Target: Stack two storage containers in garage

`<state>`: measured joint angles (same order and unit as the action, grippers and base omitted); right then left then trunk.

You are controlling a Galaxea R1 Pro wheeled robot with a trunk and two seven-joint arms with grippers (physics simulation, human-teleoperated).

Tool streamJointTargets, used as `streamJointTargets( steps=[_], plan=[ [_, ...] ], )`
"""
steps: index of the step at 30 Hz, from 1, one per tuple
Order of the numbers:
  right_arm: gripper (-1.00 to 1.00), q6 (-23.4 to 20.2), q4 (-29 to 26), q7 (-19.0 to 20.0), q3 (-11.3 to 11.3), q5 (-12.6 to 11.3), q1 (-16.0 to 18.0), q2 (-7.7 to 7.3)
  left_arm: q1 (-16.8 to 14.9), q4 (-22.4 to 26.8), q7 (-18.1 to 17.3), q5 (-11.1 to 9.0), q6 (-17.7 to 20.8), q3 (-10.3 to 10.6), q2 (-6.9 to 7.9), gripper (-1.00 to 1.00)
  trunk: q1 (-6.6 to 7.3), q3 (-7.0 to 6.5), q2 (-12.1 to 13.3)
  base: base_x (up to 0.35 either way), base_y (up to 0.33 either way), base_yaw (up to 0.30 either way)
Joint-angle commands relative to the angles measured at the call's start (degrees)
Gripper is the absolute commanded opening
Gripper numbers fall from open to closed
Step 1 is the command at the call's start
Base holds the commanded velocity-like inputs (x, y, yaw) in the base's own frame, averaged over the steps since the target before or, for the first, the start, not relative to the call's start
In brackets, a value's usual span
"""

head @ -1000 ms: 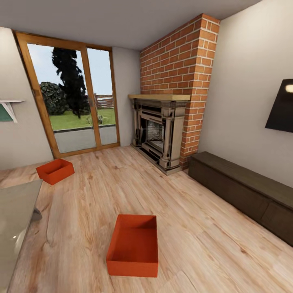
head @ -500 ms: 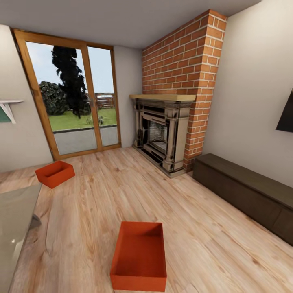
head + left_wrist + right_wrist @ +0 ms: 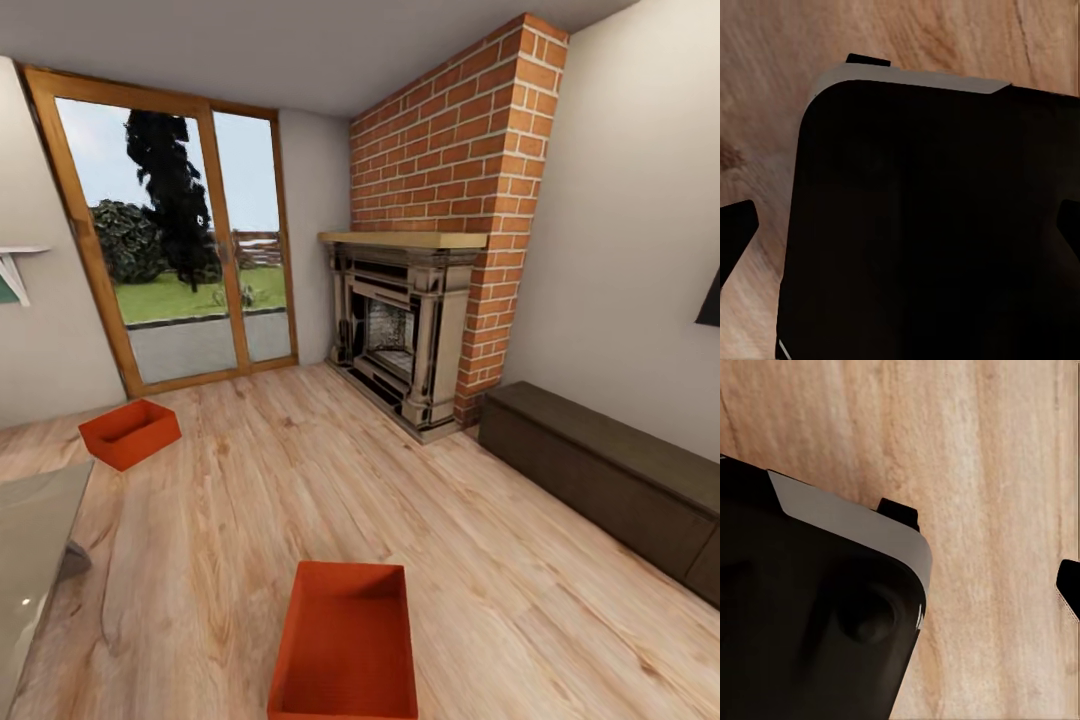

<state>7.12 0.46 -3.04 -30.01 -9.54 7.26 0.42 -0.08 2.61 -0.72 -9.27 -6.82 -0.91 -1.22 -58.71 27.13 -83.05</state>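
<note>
Floor [image 3: 300, 480]: I see light wood planks across the living room.
Near bin [image 3: 345, 645]: flat on the planks at my 12 o'clock.
Far bin [image 3: 130, 433]: on the planks at 10 o'clock, well apart from the near one.
Bench [image 3: 600, 475]: on the planks at 3 o'clock.

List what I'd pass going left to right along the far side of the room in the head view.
Far storage container → glass doors → brick fireplace → dark low cabinet.
</note>
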Motion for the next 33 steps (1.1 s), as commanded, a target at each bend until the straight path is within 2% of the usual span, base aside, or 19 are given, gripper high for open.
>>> streamJointTargets(
  steps=[1, 20, 33],
  plan=[
    [1.00, 0.2, 0.1, -0.1, -0.5, -0.6, 0.0, 0.02, 0.0, 0.0, -0.1, -0.4, -0.1, -0.1, -0.01, 1.00, -0.02, 0.05, 0.0, 0.202, 0.000, 0.000],
    [1.00, 0.2, 0.1, -0.1, -0.5, -0.6, 0.0, 0.02, 0.0, 0.0, -0.1, -0.4, -0.1, -0.1, 0.04, 1.00, -0.02, 0.05, 0.0, 0.200, 0.000, 0.000],
    [1.00, 0.2, 0.1, -0.1, -0.5, -0.6, 0.0, 0.02, 0.0, 0.0, -0.1, -0.4, -0.1, -0.1, 0.08, 1.00, -0.02, 0.05, 0.0, 0.053, 0.000, 0.000]
  ],
)
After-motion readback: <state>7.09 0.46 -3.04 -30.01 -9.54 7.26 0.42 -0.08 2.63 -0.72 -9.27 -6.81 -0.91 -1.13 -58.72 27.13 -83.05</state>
